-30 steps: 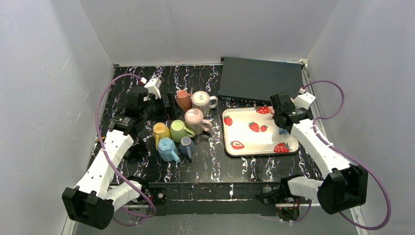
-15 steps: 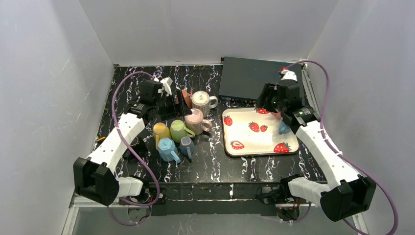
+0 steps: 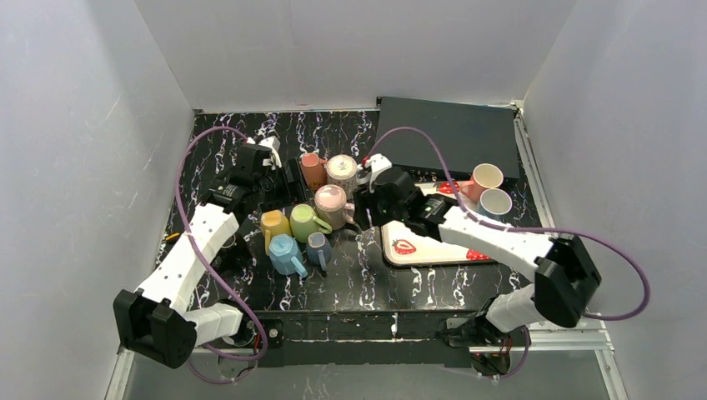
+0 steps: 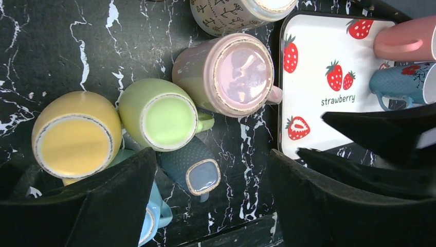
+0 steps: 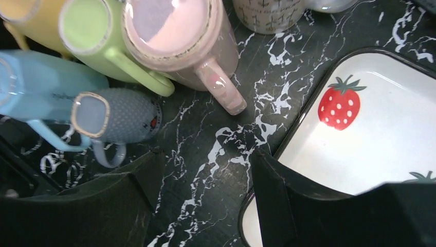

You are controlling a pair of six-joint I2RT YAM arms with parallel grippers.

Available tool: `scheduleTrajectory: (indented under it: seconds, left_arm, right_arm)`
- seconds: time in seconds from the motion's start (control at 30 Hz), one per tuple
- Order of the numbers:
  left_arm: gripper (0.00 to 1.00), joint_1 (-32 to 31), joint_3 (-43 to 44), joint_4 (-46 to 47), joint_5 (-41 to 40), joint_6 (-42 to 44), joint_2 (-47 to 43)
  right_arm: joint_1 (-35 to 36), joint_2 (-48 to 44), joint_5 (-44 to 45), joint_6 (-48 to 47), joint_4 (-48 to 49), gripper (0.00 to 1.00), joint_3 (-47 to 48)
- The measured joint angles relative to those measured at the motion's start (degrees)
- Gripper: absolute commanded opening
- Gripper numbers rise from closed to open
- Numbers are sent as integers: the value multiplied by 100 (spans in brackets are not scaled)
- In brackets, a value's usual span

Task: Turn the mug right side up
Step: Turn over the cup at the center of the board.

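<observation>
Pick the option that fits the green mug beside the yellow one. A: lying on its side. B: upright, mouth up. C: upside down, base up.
C: the green mug shows its flat base, ringed by an unglazed foot, facing up, like the yellow mug next to it.

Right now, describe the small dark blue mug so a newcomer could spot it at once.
Start at the strawberry tray; a cluster of mugs sits just left of it in the top view. In the row nearest the robot, right beside the light blue mug, stands the slate-blue mug. It is the smallest, dark and textured, with a squarish base; its neighbours are round and pastel.
</observation>
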Motion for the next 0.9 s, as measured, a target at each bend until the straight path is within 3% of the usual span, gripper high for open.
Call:
scheduleTrajectory:
  seconds: [0.5,0.7,0.9]
  left_arm:
    - [78,0,-101,-223,-448,79,-127]
    - [78,0,-221,-358,-560,74,-127]
    - [72,0,-302,-354,-940,-9,-343]
  right_arm:
    - [302,1062,-131,-686,269,69,546]
    - [557,1088,87,-610,317,63,562]
    - [699,1123,146,-614,363,51,570]
